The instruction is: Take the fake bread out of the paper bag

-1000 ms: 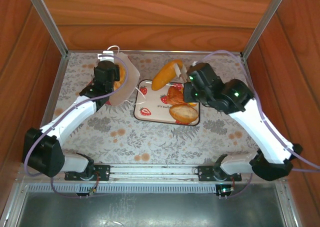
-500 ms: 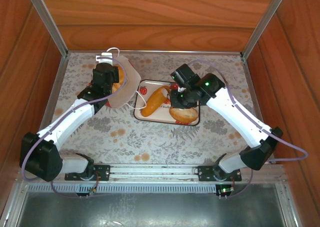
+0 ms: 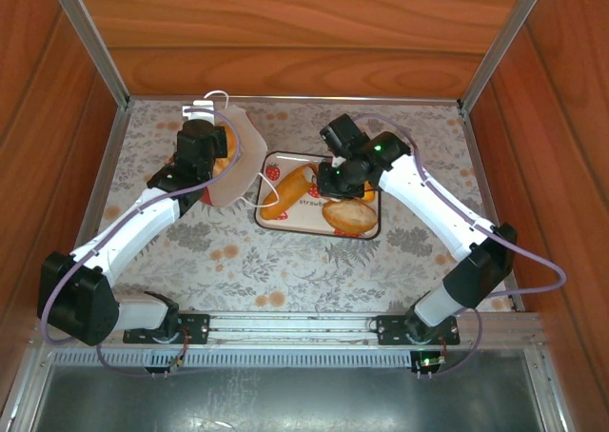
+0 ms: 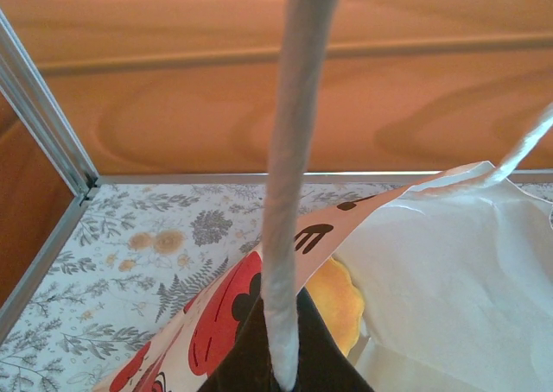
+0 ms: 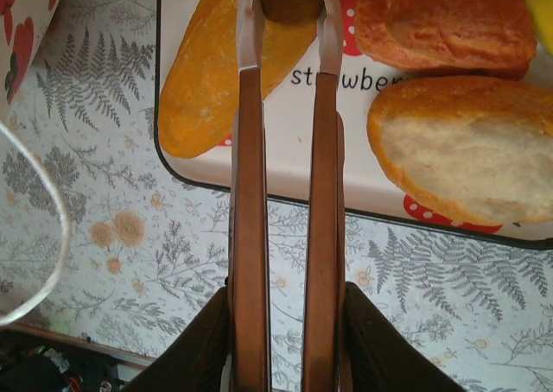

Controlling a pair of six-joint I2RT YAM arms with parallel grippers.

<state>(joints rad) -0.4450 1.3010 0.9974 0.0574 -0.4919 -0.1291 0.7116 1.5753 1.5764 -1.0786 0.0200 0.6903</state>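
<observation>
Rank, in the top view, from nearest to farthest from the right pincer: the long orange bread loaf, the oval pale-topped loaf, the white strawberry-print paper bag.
1. Long orange bread loaf: gripped by the right pincer, on its left.
2. Oval pale-topped loaf: white tray's near right corner.
3. White strawberry-print paper bag: far left.

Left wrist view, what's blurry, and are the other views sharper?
Left wrist view: the white cord handle across the lens is soft, out of focus; the paper bag behind reads clearly. Right wrist view: claw fingers and tray are crisp. Top view: evenly lit.
</observation>
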